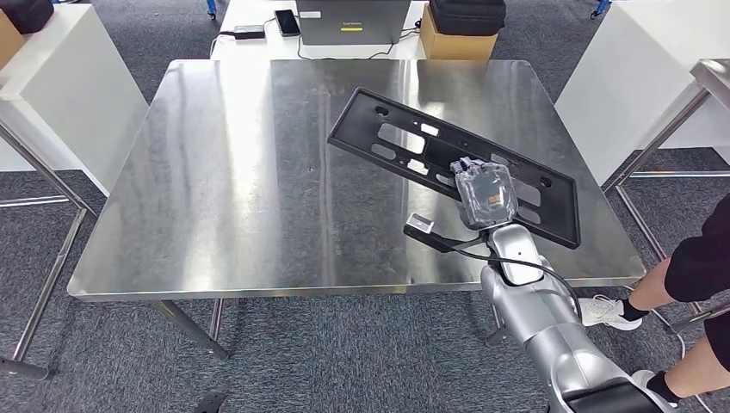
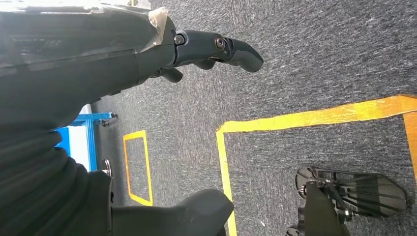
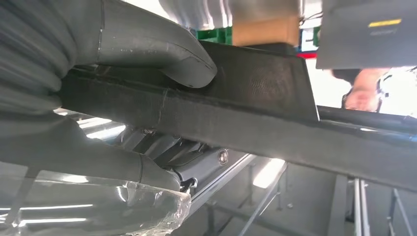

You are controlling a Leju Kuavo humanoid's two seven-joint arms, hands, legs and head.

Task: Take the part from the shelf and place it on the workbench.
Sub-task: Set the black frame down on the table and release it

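One black plastic frame [image 1: 448, 163], long, flat, stiff and seemingly light, hung tilted over the steel table [image 1: 232, 189], right of centre in the head view. Right hand [image 1: 485, 193] gripped its near long rail. Left hand [image 2: 206, 49] hung open, holding nothing.

No legible text, seemingly.

laptop [image 1: 353, 21] – phone [image 1: 287, 21] beside it | cardboard box [image 1: 454, 43] – black case [image 1: 467, 15] on top | yellow floor tape [image 2: 314, 118]
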